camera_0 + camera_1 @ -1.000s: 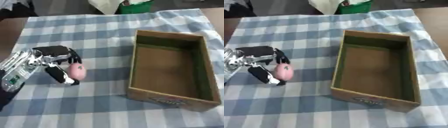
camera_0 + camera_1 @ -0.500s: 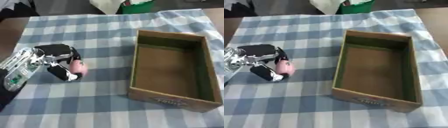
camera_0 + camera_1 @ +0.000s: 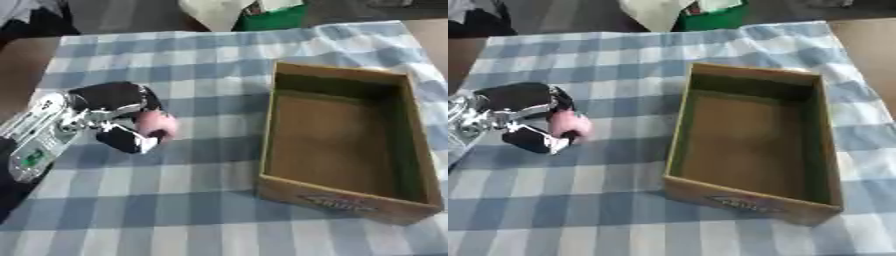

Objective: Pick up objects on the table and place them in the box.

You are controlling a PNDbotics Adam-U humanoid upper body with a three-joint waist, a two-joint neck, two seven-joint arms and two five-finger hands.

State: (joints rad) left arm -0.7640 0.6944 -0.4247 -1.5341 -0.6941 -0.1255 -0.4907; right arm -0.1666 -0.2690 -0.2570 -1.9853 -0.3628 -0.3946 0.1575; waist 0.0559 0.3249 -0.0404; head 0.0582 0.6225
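Pink object: small, rounded, smooth; exact kind not discernible. Located left of centre over the checked cloth, gripped in the left hand, well apart from the box. Whether it touches the cloth or is held just above it cannot be told.

Left hand: black with silver parts, entering from the left edge on a silver and black forearm. Fingers curled over the top of the pink object, thumb closing on it from below; the object sits pinched between them with its right side exposed.

Right hand: shows in neither view.

Box: open-topped, rectangular, cardboard-brown, greenish inner walls. Stands on the right half of the cloth, long axis running away from the camera, slightly askew. Interior bare brown floor. Printed label on the near outer wall, not legible.

Tablecloth: blue and white check, covering most of the table, wrinkled at the far right corner.

Far edge: a green container and a pale bag-like item beside it, beyond the cloth.
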